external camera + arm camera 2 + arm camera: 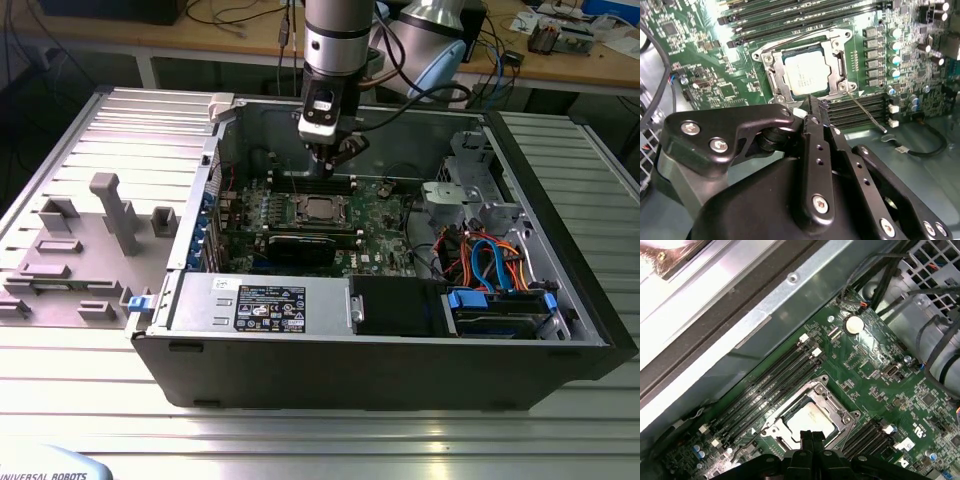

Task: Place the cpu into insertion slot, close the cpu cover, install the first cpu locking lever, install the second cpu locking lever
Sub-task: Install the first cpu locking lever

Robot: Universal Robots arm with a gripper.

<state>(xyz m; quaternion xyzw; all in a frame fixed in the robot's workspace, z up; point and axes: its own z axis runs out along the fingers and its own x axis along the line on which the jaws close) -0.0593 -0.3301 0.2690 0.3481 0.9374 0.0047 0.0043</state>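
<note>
The cpu (805, 72) lies flat in the insertion slot (763, 54) on the green motherboard, its silver top showing. The cpu cover (774, 82) lies down around it as a metal frame. One thin wire locking lever (867, 112) juts out from a socket corner over the memory slots. A second wire lever (805, 36) runs along the opposite side of the socket. My gripper (812, 106) hangs just above the socket's edge, fingers together and holding nothing. In the exterior view the gripper (330, 165) stands over the cpu (320, 208) inside the open computer case.
Long memory slots (770, 385) flank the socket. A black graphics card (300, 248) lies beside it, and the power supply (260, 300) sits in front. Coloured cables (490, 262) fill the exterior view's right. The case walls (225, 130) surround the board. Grey fixtures (110, 215) stand on the table.
</note>
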